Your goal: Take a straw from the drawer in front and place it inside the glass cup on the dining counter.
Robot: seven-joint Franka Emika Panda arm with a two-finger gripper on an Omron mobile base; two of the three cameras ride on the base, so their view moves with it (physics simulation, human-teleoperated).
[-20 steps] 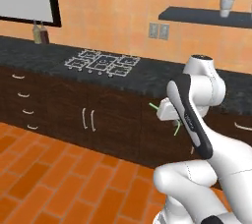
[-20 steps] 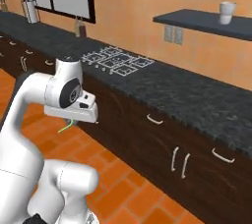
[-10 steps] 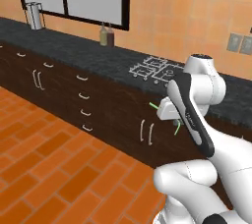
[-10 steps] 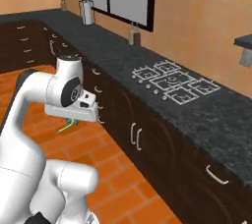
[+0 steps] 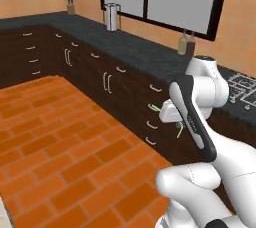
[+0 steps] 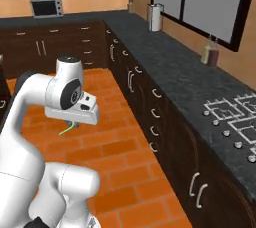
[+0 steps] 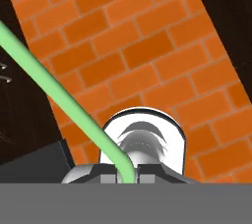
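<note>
Hand view looks straight down on an orange brick floor [image 7: 147, 66], with the thin light-green straw [image 7: 59, 98] running from the upper left edge down to the bottom centre, where its lower end curves in between the fingers [image 7: 127, 176]. The fingers are closed tight on that end of the straw, with no gap to be seen between them.

Left base view shows the white arm raised over the floor, the fingers [image 5: 175, 122] pointing down, and short green ends of the straw [image 5: 156, 107] sticking out to either side of the hand. Behind the arm, a black speckled stone bench [image 5: 140, 47] runs along the wall over dark-brown wooden drawers with small curved silver handles [image 5: 155, 88]. A tall shiny metal canister [image 5: 111, 17] stands near the back edge of the bench below the window, and a brown bottle [image 5: 183, 45] stands farther right along the same back edge.

Right base view shows the straw [image 6: 67, 129] hanging slanted below the hand, well above the brick floor [image 6: 125, 147] and well apart from the drawers [image 6: 155, 114].
</note>
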